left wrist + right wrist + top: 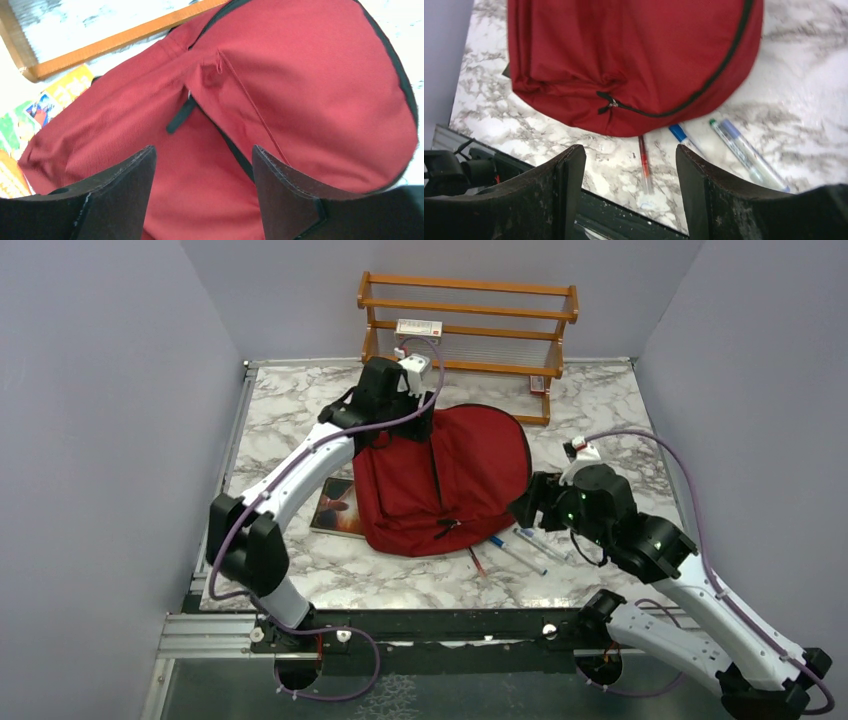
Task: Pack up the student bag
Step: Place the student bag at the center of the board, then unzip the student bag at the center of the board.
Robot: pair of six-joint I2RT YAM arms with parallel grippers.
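The dark-red student bag [440, 480] lies flat in the middle of the marble table, its zipper shut along the rim, pull [610, 105] at the near end. My left gripper [392, 430] hangs over the bag's far left part. In the left wrist view its jaws [202, 165] stand open above the red fabric [300, 75], nothing between them. My right gripper [525, 508] is at the bag's near right edge, open [630, 160] and empty, above a red pen [644, 160].
Several pens [520, 545] lie on the table in front of the bag; blue ones [739, 147] show in the right wrist view. A book [338, 508] sticks out from under the bag's left side. A wooden shelf [465, 315] stands at the back.
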